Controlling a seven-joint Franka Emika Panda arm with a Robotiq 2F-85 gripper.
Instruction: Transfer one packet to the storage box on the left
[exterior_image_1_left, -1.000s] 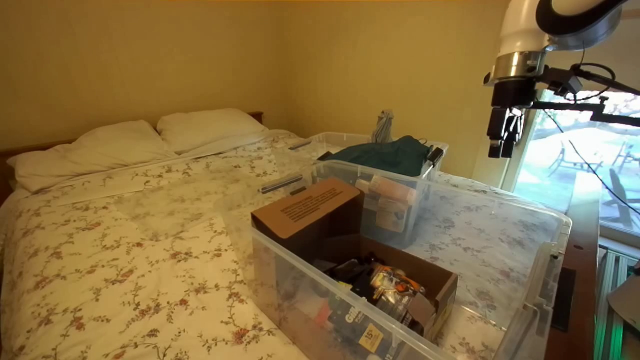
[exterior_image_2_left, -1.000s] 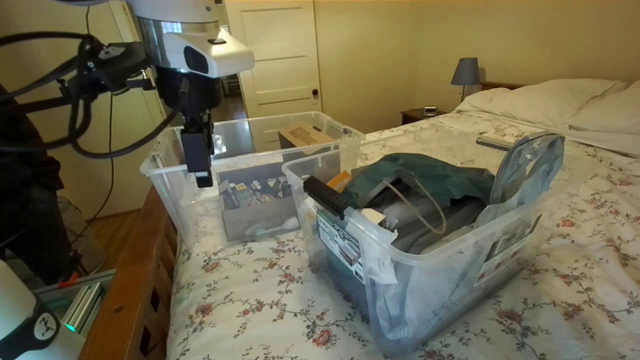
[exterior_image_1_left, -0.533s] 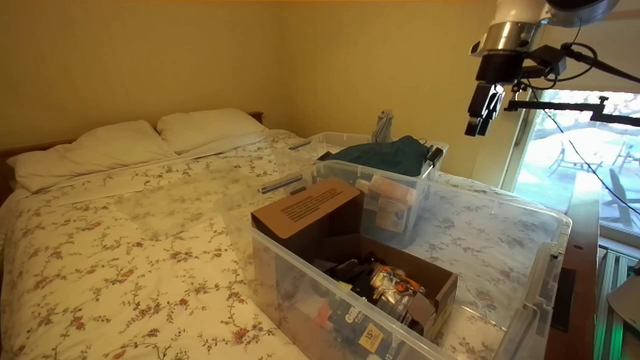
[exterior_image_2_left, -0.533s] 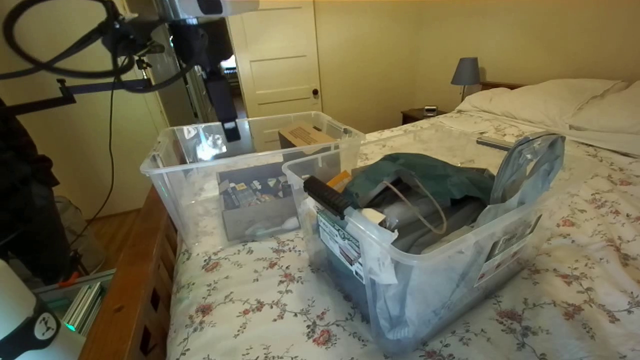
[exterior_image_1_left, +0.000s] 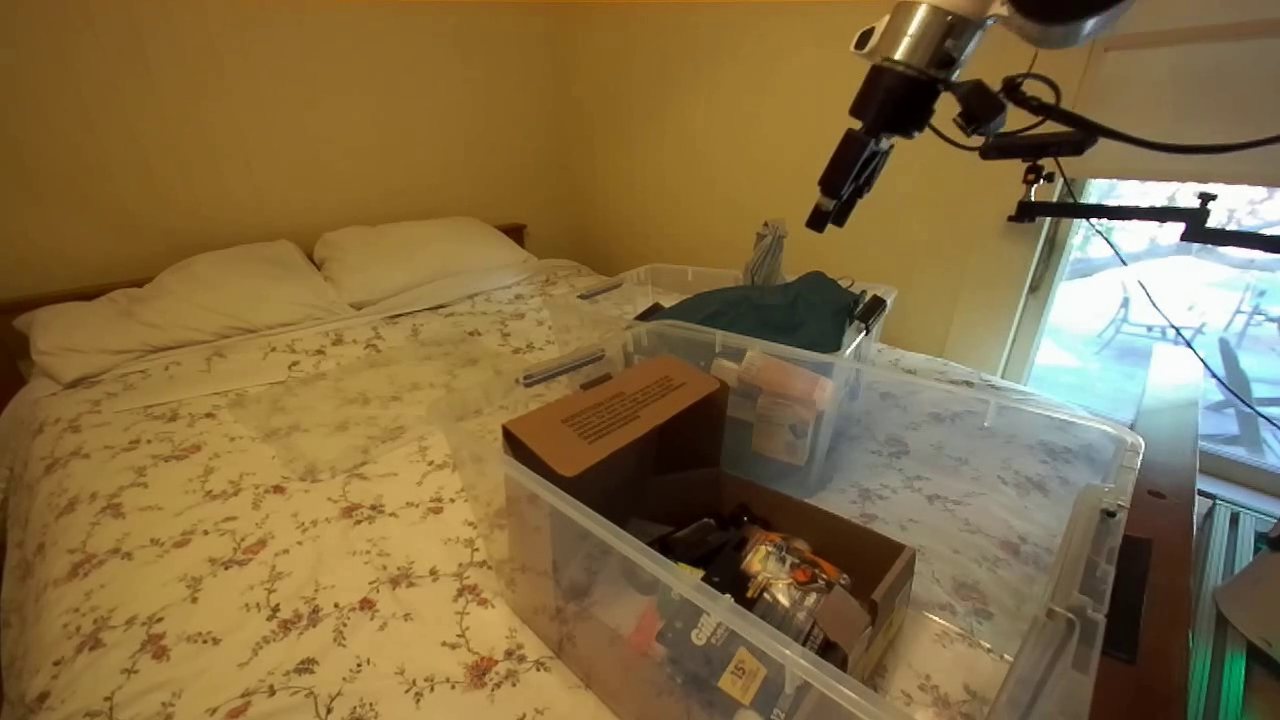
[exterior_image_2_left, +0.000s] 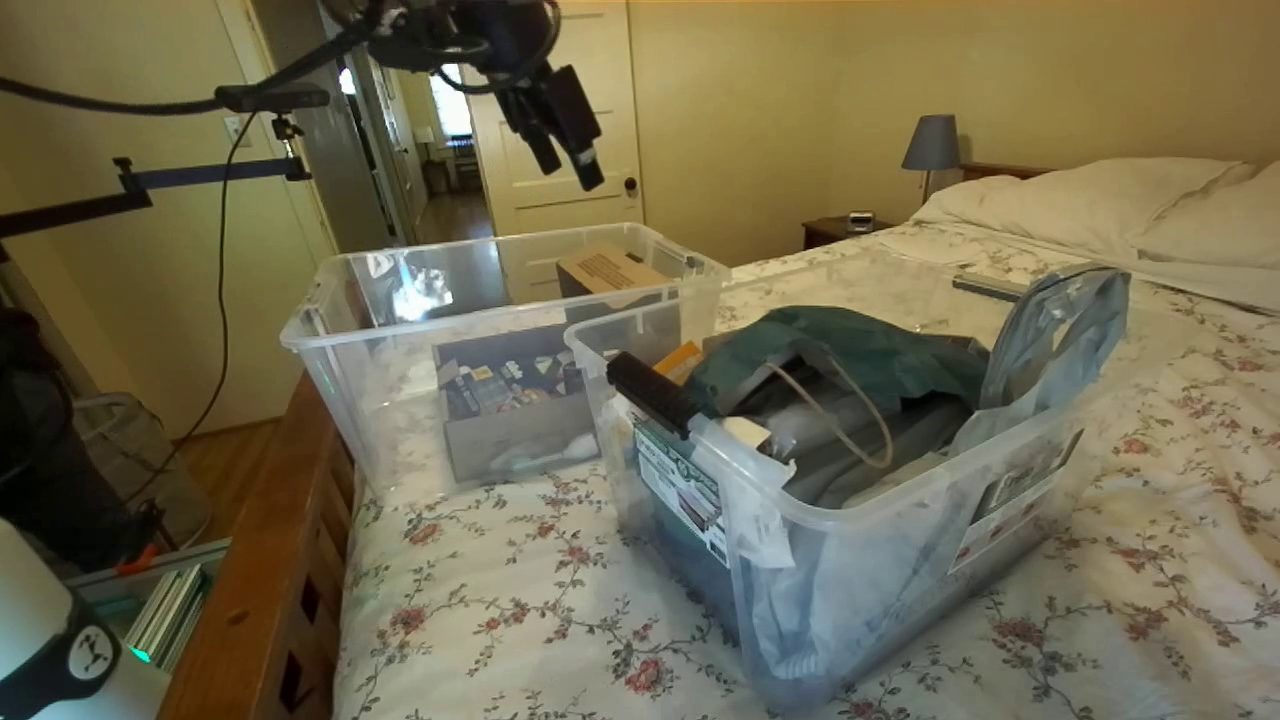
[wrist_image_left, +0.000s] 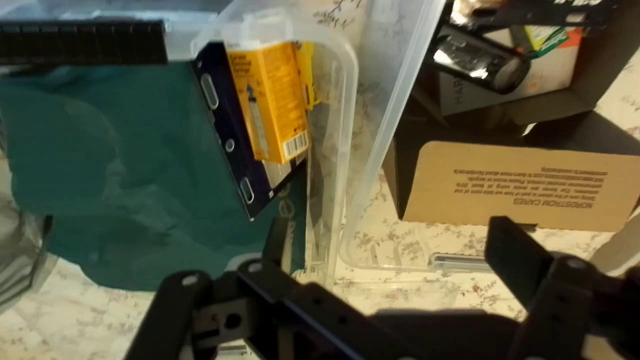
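Gripper (wrist_image_left: 388, 225): swung across and tilted since a second ago; spread wide, holding nothing.
Packet (wrist_image_left: 232, 127): dark, flat, inside smaller bin (wrist_image_left: 345, 125), partly hidden by orange carton (wrist_image_left: 272, 105).
Packet's feel: likely light, stiff, slick.
Packet's bare edge: beside teal cloth (wrist_image_left: 115, 165), probably best pinched there.

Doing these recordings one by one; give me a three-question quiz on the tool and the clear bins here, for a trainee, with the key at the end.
1. True or false: the tool has its fingers apart and grips nothing.
2. In the wrist view, what colour is the carton lying over the dark packet? A purple; B orange; C green.
3. Which container is the brown cardboard box standing in?

Key: 1. True. 2. B. 3. The storage box.
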